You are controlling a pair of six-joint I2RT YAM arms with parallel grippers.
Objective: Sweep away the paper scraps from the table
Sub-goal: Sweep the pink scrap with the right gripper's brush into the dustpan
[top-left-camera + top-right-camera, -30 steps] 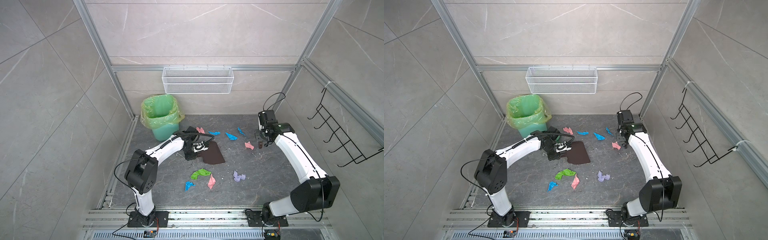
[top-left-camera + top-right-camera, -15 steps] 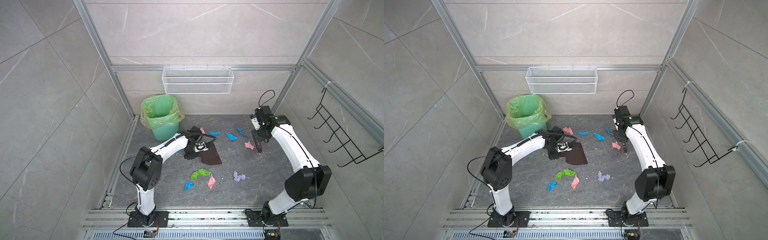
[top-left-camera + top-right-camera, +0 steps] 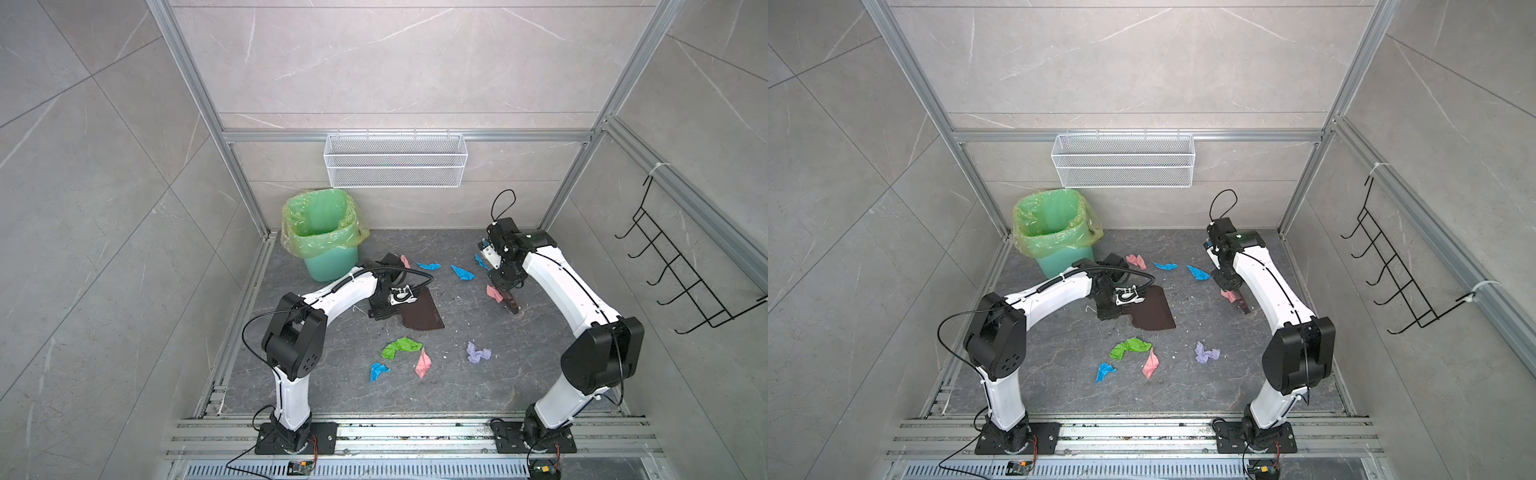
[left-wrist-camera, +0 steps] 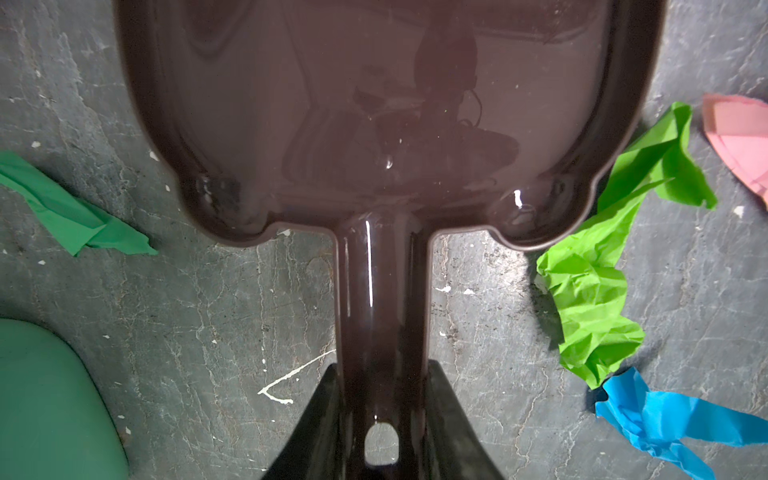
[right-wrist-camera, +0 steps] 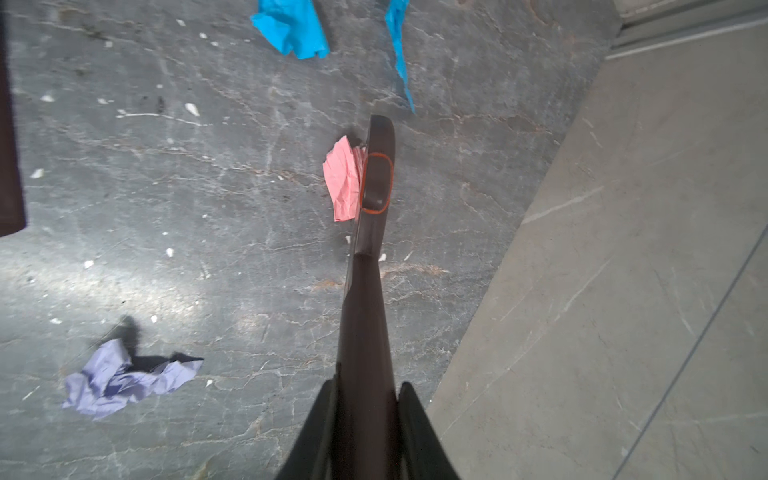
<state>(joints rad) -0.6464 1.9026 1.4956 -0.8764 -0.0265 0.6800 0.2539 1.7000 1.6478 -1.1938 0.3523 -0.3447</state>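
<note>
Paper scraps (image 3: 401, 347) — on table (image 3: 457, 390), beyond both jaws.

A glossy dark brown plastic dustpan (image 4: 374, 104) spreads out ahead of the left gripper (image 4: 383, 368), its handle clamped in it. A teal plastic bin lined with a pale green bag (image 3: 328, 257) stands near that gripper, on the side away from the pan. A slim dark brown brush (image 5: 376, 178) with an orange oval mark reaches forward from the right gripper (image 5: 368, 386), which grips its handle. A white wire mesh basket (image 3: 395, 166) hangs well above both grippers, and a black wire hook rack (image 3: 681, 286) hangs well outside the right one.
</note>
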